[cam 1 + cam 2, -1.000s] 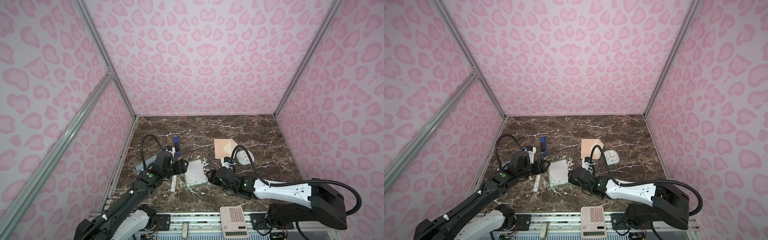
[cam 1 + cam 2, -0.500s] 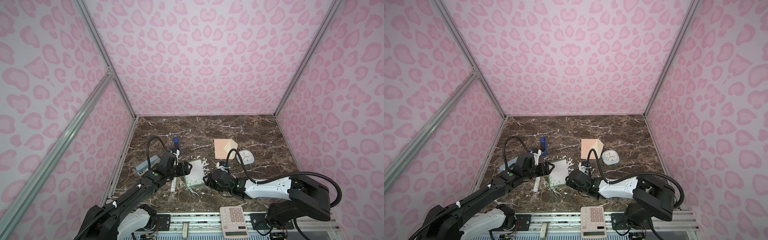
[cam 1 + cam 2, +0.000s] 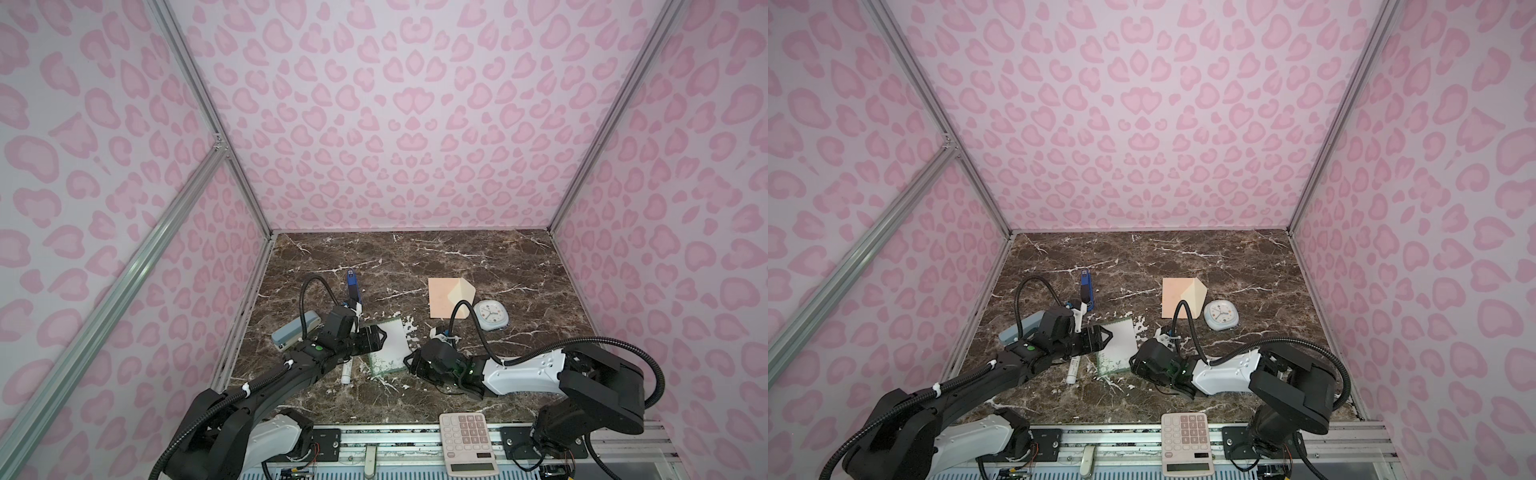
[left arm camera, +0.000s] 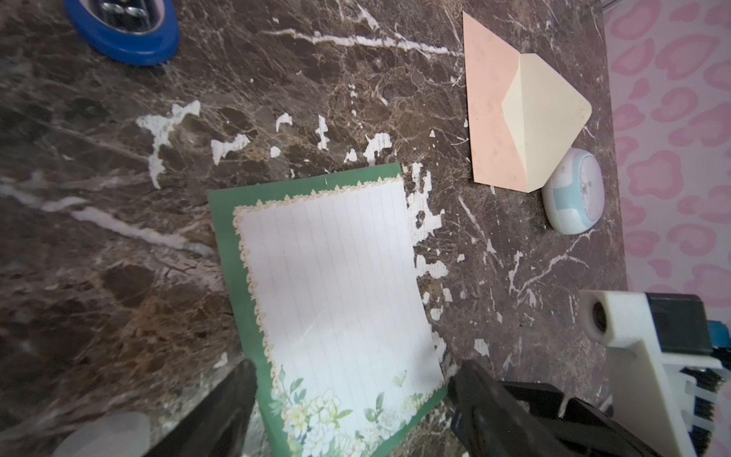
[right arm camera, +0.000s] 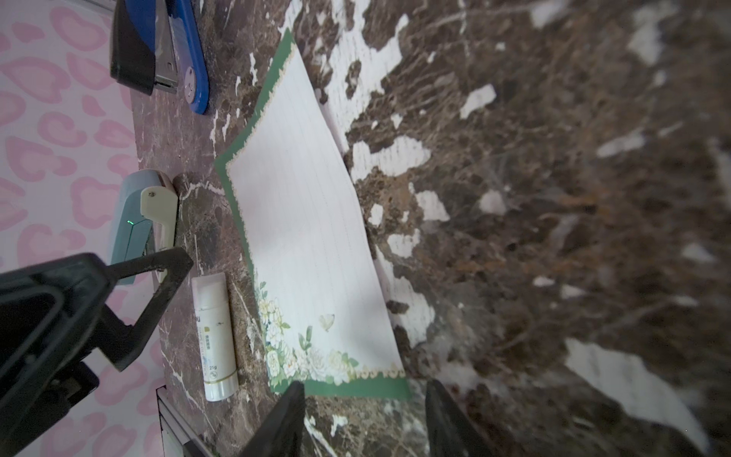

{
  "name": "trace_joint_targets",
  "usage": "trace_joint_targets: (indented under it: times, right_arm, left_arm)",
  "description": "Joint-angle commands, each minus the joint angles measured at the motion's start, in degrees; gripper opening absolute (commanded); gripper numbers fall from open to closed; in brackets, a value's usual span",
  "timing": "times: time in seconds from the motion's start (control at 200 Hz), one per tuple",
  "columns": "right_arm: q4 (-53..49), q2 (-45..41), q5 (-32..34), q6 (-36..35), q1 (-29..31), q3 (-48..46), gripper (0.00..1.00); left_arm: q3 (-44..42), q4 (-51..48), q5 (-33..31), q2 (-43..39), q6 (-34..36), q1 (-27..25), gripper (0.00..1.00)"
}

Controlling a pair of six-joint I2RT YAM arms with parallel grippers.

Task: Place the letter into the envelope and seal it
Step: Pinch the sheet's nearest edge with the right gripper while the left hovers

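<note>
Marble-veined tabletop, thin green-bordered lined letter, flat peach paper envelope

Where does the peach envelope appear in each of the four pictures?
Top view: the envelope lies right of centre, beside the clock.
Top view: the same spot.
Left wrist: beyond the letter, beside the clock.
Right wrist: not in it.
Shared landmark: the letter, in all four.

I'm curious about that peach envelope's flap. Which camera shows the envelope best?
The left wrist view: the envelope appears large, cream flap open. Both top views show it small, a cable crossing its near edge. The right wrist view misses it.
</note>
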Motion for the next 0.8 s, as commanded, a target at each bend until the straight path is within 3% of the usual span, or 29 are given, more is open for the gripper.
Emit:
trace_joint_targets:
  times: [0.0, 0.795]
  right_arm:
    - [1.4, 0.6, -0.2, 0.3, -0.1, -0.4, 0.51]
    - [10.0, 2.1, -2.2, -0.5, -1.3, -2.7, 0.46]
  left_arm:
    - [-0.2, 3.5, 0.8, 1.0, -0.3, -0.1, 0.82]
    - [-1.9, 9.6, 3.7, 8.2, -1.3, 0.0, 0.82]
